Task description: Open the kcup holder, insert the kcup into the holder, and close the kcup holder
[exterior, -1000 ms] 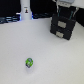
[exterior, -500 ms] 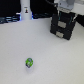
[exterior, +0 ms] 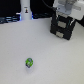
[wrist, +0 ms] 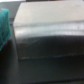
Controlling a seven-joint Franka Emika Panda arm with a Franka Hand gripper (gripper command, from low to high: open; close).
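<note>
While the exterior view is soft and low in detail, it shows a wide pale table (exterior: 20, 42) that fills most of the picture, smooth and nearly white, with a dark band of background along its far edge. At the far side, towards the exterior view's left, a white cylindrical post (exterior: 25, 11) stands upright, with dark shapes around its foot. Towards the exterior view's right, at the back of the table, sits the black box-shaped kcup holder (exterior: 62, 27), its front showing two stacked panels, and the pictures do not make plain whether the front is pulled out at all. The white arm (exterior: 66, 6) reaches down over the holder from above, and the gripper (exterior: 63, 21) hangs right at the front top of the box, its dark fingers blending with the black housing, so I cannot tell whether they stand apart or together. The kcup (exterior: 29, 62), a small round green pod with a touch of blue and white, lies alone on the bare table near the front, well apart from both the holder and the gripper. In the wrist view the holder (wrist: 47, 37) fills nearly the whole picture as a blurred, glossy dark surface with a lighter top face, seen very close, with a teal patch (wrist: 4, 27) at one edge whose nature I cannot make out.
</note>
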